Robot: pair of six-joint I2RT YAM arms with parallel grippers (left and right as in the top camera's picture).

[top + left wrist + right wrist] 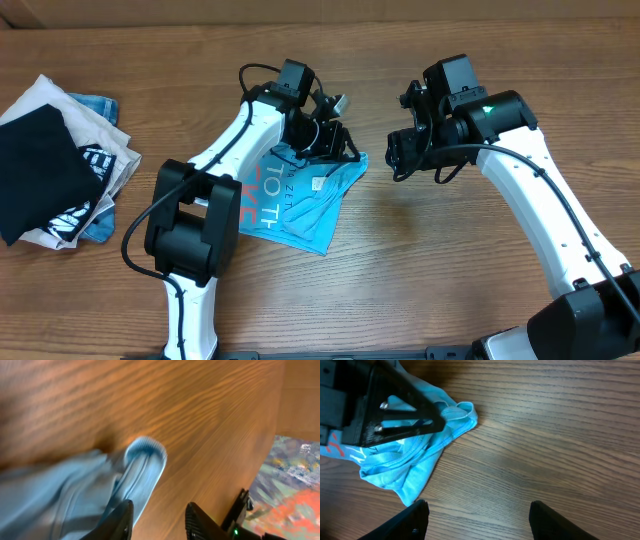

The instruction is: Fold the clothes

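Wood-grain tabletop [450,290] underneath. Light sky-blue short-sleeved fabric T-shirt [300,210], white and red-pink lettering, rumpled, part-folded. Left gripper [160,509]: jaws apart, clamping nothing; sleeve hem just ahead. Right gripper [479,506]: jaws wide apart; T-shirt ahead-left, clear of fingers.

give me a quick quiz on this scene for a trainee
1. True or false: the right claw is gripping the blue T-shirt.
2. The pile of other garments lies: A) on the table's left side, B) below the right claw, C) on the T-shirt.
3. Short answer: what lies directly below the right claw?
Key: 1 false, it stands open; 2 A; 3 bare table.
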